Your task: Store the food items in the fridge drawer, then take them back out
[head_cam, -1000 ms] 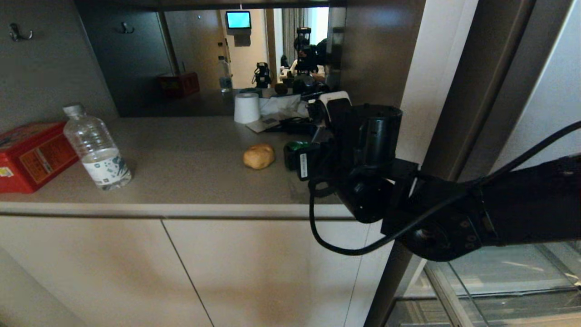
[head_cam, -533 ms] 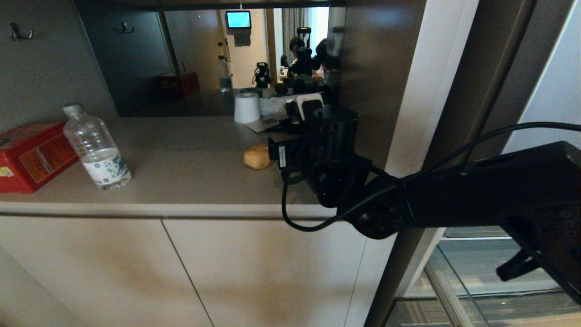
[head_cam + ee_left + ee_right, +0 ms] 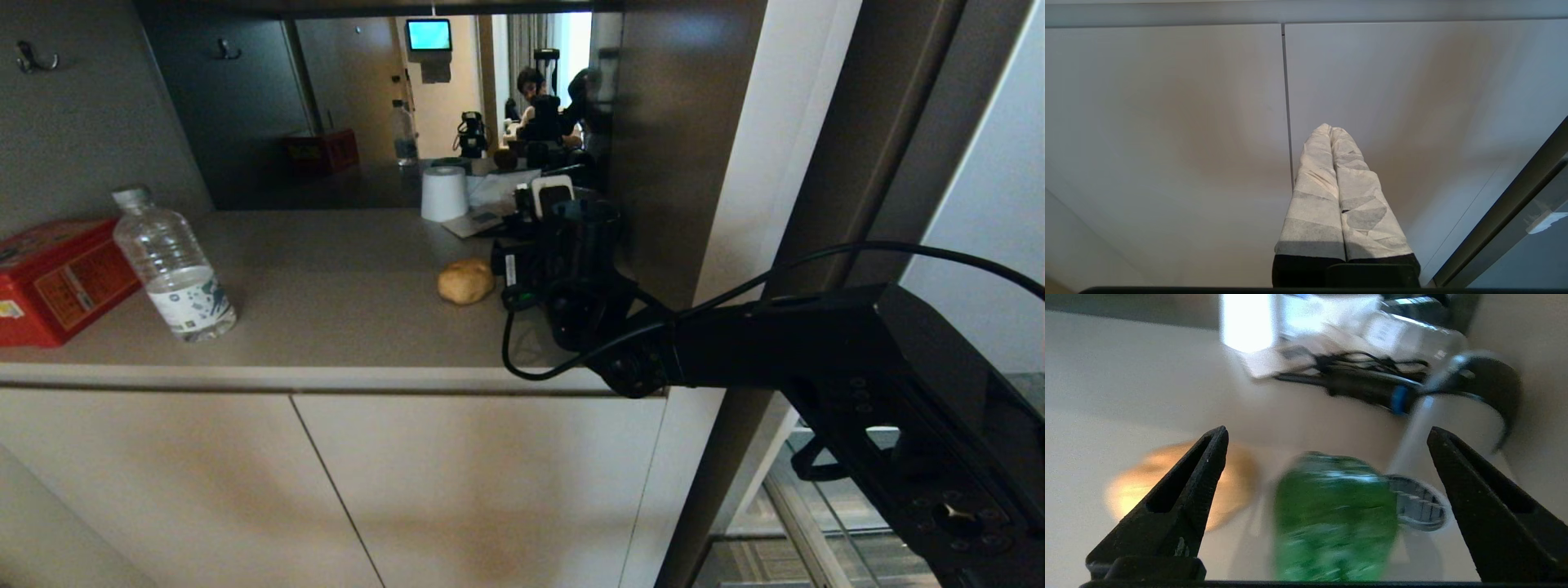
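Note:
On the counter lies the tan potato, in plain sight from the head. My right arm reaches in from the right just beside it and hides the green pepper there. Through the right wrist camera, the right gripper is open, its two black fingers spread wide. The pepper lies on the counter between and just ahead of them, untouched. The potato sits beyond one finger. The left gripper is shut on nothing, parked before the beige cabinet doors. A corner of the fridge drawer shows low right.
A water bottle and a red box stand at the counter's left. A white paper roll, papers and black cables crowd the back. A grey strap lies against the pepper. A brown side wall bounds the counter's right.
My right arm has stretched out and swung left and deeper over the counter, with the gripper still open. The pepper, visible a second ago from the head, is now covered by the wrist.

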